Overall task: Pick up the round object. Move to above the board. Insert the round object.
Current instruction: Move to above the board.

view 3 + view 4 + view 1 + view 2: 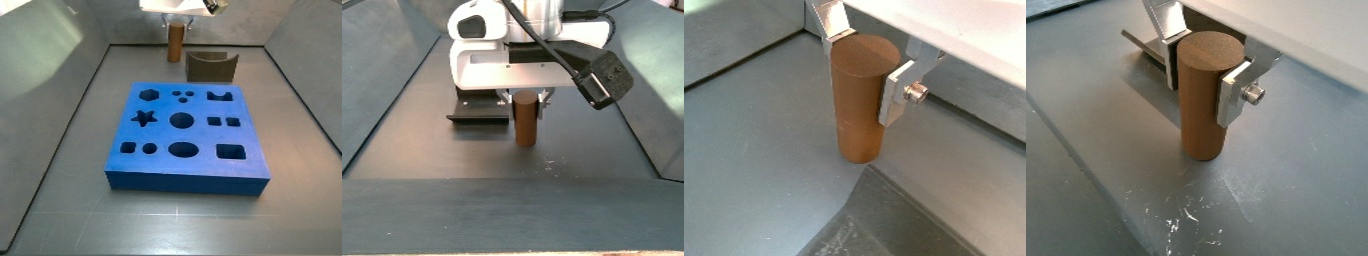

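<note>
Here, the gripper (870,62) is clamping its jaws narrowly around the upper part of the peg (862,100), a tall orange-brown cylinder standing upright. In both wrist views, flat silver fingers (1233,92) are pressing against opposite sides of the peg (1209,95), near its flat top. The peg's lower end is sitting at or just above the grey bench (1106,120); contact is too close to tell.

In a side view, the gripper (178,12) is hanging at the top centre of the frame, with the peg (175,41) below it. Just to the right, a squat dark block (210,65) is resting on the bench (74,120). The blue board (187,133), full of cut-out holes, is lying in the middle of the frame, apart from the peg.

In a side view, the gripper (527,96) is holding the peg (527,120) at centre frame.
</note>
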Motion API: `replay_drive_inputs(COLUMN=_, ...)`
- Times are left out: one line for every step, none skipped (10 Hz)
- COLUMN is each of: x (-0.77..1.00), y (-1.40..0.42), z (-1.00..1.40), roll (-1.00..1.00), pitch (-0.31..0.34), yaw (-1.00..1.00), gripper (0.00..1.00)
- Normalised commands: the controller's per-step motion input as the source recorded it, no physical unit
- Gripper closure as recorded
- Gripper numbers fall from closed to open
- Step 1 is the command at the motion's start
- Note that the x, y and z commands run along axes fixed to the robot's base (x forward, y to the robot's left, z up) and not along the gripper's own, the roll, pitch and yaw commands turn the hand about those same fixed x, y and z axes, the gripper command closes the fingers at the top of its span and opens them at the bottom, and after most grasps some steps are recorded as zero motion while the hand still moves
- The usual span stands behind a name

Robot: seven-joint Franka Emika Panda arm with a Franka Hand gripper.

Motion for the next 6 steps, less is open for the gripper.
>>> replay_drive_inputs(x=-0.28, y=0.05, z=1.00, roll=0.43, pitch=0.276, yaw=0.09, gripper=1.00)
replay_drive_inputs(x=-0.30, y=0.06, z=1.00, roll=0.43, pitch=0.303, yaw=0.10, gripper=1.00)
replay_drive_inputs(x=-0.27, y=0.04, z=1.00, roll=0.41, pitch=0.241, yaw=0.08, gripper=1.00)
replay_drive_inputs(x=-0.24, y=0.03, z=1.00, roll=0.38, pitch=0.214, yaw=0.06, gripper=1.00)
replay_drive_inputs(x=-0.21, y=0.02, z=1.00, roll=0.29, pitch=0.190, yaw=0.04, gripper=1.00)
replay_drive_inputs(x=-0.19, y=0.02, z=1.00, roll=0.22, pitch=0.153, yaw=0.04, gripper=1.00)
